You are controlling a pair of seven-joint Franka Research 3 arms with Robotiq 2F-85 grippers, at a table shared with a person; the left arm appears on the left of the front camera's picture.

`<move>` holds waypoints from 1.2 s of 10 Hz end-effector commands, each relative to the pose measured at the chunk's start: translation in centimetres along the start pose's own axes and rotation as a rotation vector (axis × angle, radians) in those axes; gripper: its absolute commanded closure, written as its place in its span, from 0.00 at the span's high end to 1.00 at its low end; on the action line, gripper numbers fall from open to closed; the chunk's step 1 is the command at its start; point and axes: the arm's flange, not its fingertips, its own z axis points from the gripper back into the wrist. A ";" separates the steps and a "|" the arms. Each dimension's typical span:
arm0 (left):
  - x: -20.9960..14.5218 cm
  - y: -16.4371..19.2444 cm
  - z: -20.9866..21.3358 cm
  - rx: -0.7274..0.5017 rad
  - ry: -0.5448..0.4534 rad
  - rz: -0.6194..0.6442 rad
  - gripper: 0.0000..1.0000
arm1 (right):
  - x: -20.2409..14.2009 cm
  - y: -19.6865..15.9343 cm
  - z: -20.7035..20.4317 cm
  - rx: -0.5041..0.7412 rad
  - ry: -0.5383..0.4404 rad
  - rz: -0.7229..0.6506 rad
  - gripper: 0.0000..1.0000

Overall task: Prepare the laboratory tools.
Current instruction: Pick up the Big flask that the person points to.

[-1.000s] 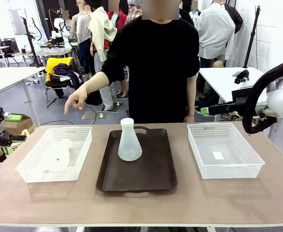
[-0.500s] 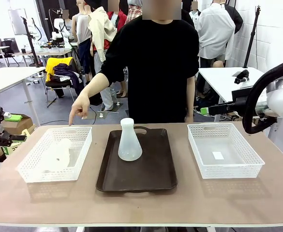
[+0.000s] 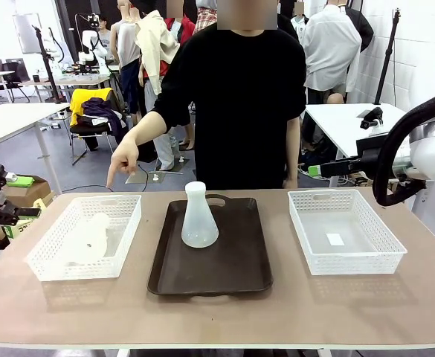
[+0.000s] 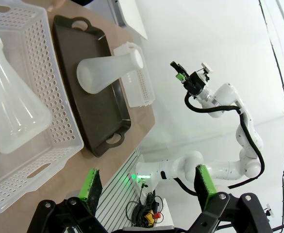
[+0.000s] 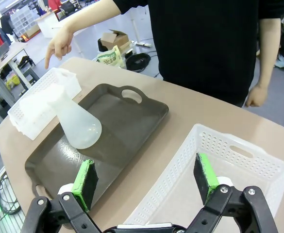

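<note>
Plainly, the left gripper (image 4: 149, 182) and right gripper (image 5: 146, 177) both stood wide open, holding nothing. One flask (image 3: 199, 217) stood upright on the tray (image 3: 239, 260). The other flask (image 3: 89, 239) lay in the left basket (image 3: 50, 256), near the person's pointing hand (image 3: 124, 158).

Tan-topped table (image 3: 336, 309), long edge toward the robot; directly on it, three things in a row, each apart from its neighbour; at the robot's left, white mesh basket (image 3: 76, 269), slightly askew; in the middle, dark brown tray (image 3: 236, 271), cut-out handles at near and far ends; at the right, second white mesh basket (image 3: 355, 265), handle slot in its far wall.
</note>
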 end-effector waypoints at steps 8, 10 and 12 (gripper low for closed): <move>6.5 -5.5 -3.2 0.332 -0.030 -0.139 1.00 | 0.1 0.1 0.1 -0.004 0.006 -0.008 1.00; 9.8 -6.7 -5.9 0.626 0.009 -0.167 1.00 | 0.1 0.1 0.1 -0.004 0.006 -0.008 1.00; 11.4 -6.8 -9.1 0.901 0.094 -0.145 1.00 | 0.1 0.1 0.1 -0.004 0.006 -0.008 1.00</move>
